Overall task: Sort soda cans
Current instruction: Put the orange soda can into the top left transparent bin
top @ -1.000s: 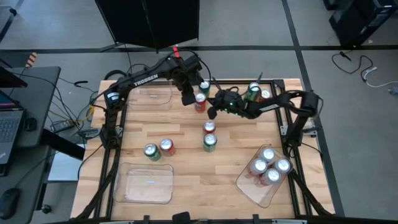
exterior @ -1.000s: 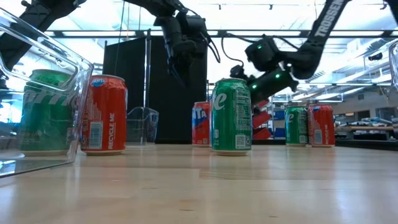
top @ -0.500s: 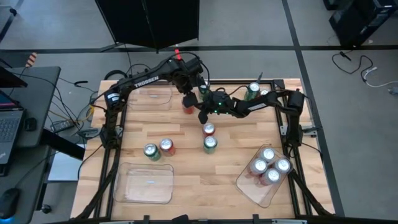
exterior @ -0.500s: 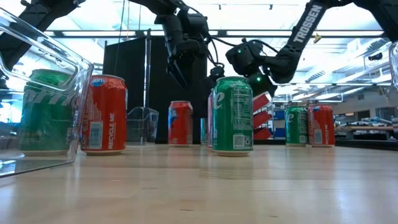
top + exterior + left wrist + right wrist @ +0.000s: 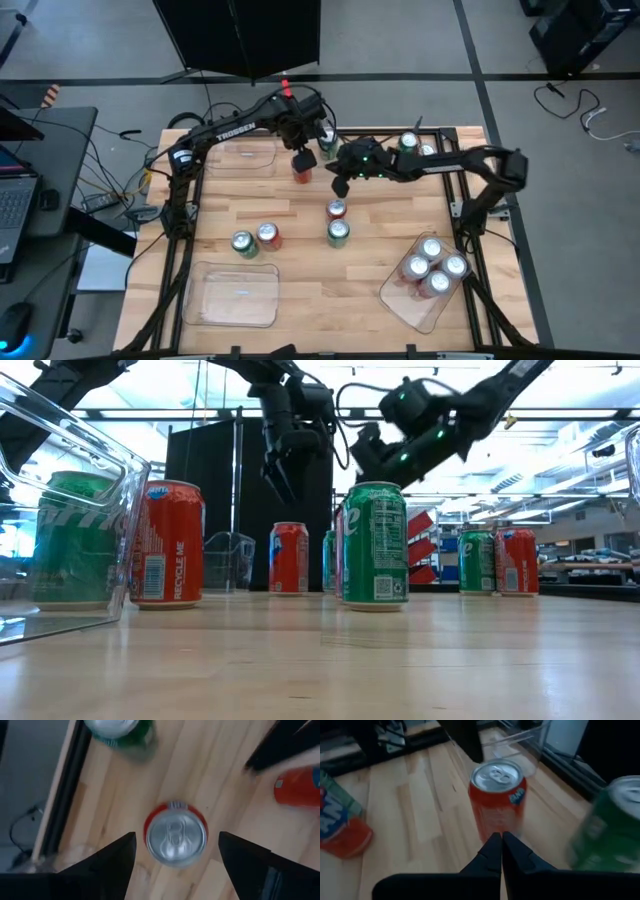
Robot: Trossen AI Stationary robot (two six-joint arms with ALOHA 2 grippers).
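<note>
A red soda can stands upright on the table's far middle. My left gripper hangs open right over it, pointing down, with one finger on either side of the can's silver top and above it. My right gripper is shut and raised off the table just to the right of this can, pointing at it at a slant. Other cans stand around: a green one behind, a red and a green in the middle, and a green and a red at the left.
A clear tray at the near right holds several silver-topped cans. Empty clear trays lie at the near left and far left. A green can and a red can stand at the far right.
The red can has slid along the table toward the left edge, with my shut right gripper moving left beside it, and now stands under my left gripper. My left gripper has opened above it. My right gripper has then risen and drawn back to the right.
</note>
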